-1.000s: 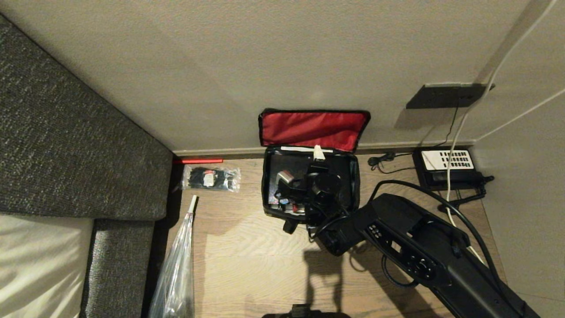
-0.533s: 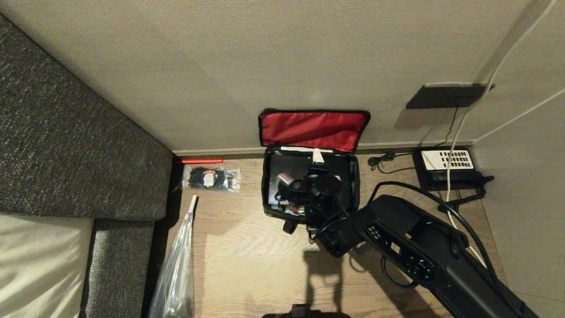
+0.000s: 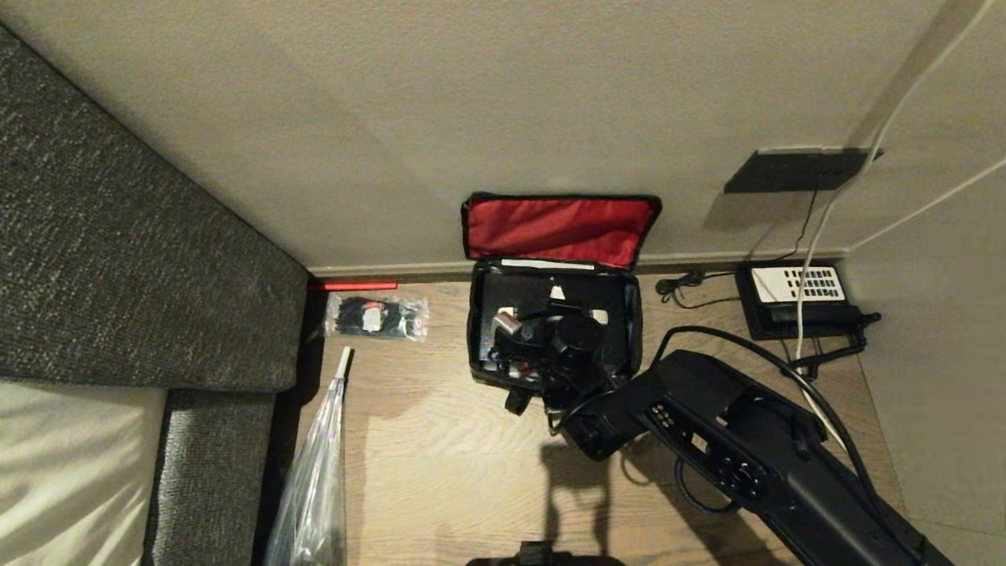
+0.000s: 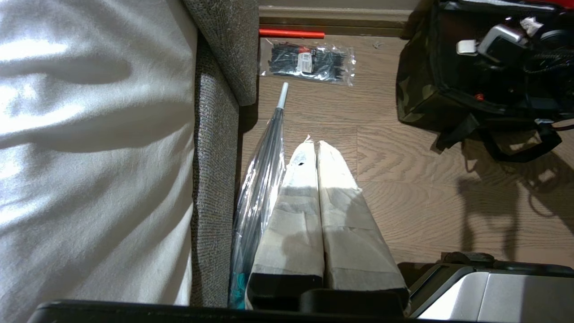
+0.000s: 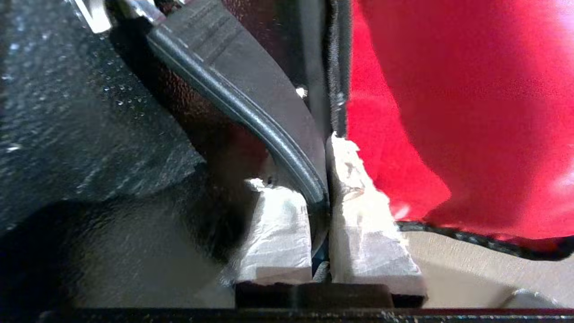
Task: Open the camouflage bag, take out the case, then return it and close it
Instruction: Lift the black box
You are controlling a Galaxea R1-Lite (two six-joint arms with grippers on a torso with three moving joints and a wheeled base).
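**Right gripper clamped on case handle inside open bag**

The sofa (image 3: 118, 259) occupies the left of the head view, with a white cushion (image 4: 89, 134) on its seat. The wooden floor (image 3: 456, 456) extends to the wall (image 3: 471, 102).

The camouflage bag (image 3: 633, 314) stands on the floor against the wall, lid folded back upright so that its red lining faces outward. The case (image 3: 511, 295) lies inside the bag.

The right arm (image 3: 747, 456) reaches from the lower right into the bag opening. The right gripper (image 5: 319, 193) has its taped fingers (image 5: 278, 229) drawn together on the black handle (image 5: 251, 103) of the case; the handle passes between them.

The left gripper (image 4: 317, 148) hangs over the floor beside the sofa, fingers pressed together, holding nothing.

A telephone (image 3: 798, 295) sits in the right-hand corner. A clear umbrella (image 3: 314, 487) lies alongside the sofa. A packet of cable ties (image 3: 376, 317) lies near the skirting.
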